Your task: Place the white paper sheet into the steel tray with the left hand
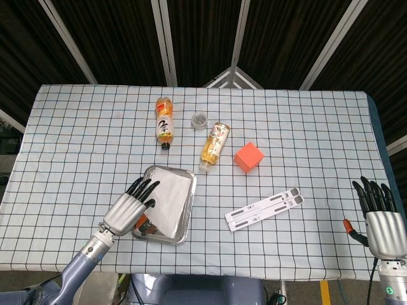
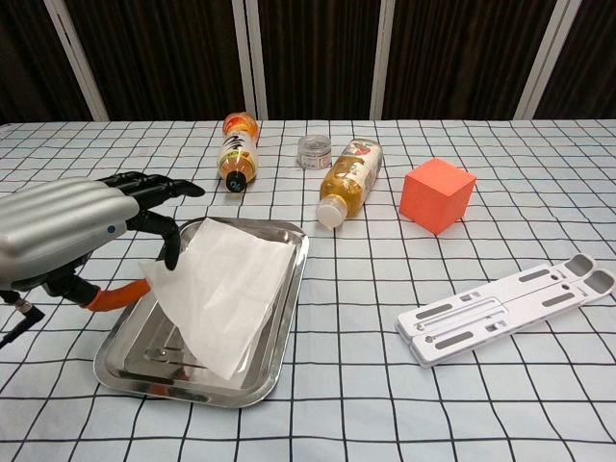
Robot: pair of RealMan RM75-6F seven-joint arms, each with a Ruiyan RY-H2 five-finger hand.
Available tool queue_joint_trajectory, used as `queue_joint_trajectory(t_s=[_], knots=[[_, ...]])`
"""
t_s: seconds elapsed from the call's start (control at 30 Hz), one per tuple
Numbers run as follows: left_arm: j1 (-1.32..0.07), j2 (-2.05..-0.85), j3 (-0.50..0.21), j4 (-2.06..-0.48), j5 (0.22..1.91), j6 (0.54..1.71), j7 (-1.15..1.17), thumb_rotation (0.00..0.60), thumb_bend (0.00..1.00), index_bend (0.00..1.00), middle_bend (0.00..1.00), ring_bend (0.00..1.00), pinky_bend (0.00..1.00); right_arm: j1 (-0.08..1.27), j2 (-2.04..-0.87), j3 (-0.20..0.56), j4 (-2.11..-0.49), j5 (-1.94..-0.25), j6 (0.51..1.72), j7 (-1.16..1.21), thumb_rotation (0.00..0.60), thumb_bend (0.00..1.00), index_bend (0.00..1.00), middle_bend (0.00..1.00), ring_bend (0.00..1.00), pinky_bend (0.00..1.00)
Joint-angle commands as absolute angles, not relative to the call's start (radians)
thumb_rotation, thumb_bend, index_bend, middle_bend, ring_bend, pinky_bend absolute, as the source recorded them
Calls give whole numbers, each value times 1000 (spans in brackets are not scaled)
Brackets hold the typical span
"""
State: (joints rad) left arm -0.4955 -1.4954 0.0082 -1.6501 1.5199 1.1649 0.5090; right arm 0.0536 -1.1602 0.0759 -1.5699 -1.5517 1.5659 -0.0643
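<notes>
The white paper sheet (image 1: pixel 170 200) (image 2: pixel 221 289) lies spread over the steel tray (image 1: pixel 189 213) (image 2: pixel 290 308), covering most of it. The sheet's left corner is raised a little at the tray's left rim. My left hand (image 1: pixel 130 206) (image 2: pixel 77 231) hovers low over that rim. It pinches the raised corner between a fingertip on top and the orange-tipped thumb below. My right hand (image 1: pixel 381 216) hovers over the table's right front corner with fingers apart, holding nothing; the chest view does not show it.
Two bottles (image 1: pixel 165 122) (image 1: pixel 213 146) lie behind the tray, with a small jar (image 1: pixel 199 119) between them. An orange cube (image 1: pixel 248 157) (image 2: pixel 437 195) sits to the right of the bottles. A white folding stand (image 1: pixel 264 208) (image 2: pixel 505 308) lies right of the tray.
</notes>
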Motion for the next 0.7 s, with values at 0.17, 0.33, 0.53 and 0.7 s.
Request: queue_joint_trajectory(t_s=[0.17,0.33,0.53,0.7], knots=[[-485,-1464,21,-1667,1545,1184,480,600,255,187,0,0,0,53,-1162,76,-1568,-1554,1570,-65,600,329,0,0,0,0],[-473,-1445,29,-1677,1547,1192,445,600,110,97,0,0,0,53,-1162,75,-1569,-1555,1569,-69,600,329,0,0,0,0],[-470,-1421,39,-1688,1564,1191,408,600,10,29,0,0,0,53,-1163,76,-1570,-1553,1568,-73,600,329,0,0,0,0],[-471,-1395,42,-1693,1564,1180,398,600,11,11,0,0,0,54,-1163,76,-1570,-1551,1566,-73,600,328,0,0,0,0]])
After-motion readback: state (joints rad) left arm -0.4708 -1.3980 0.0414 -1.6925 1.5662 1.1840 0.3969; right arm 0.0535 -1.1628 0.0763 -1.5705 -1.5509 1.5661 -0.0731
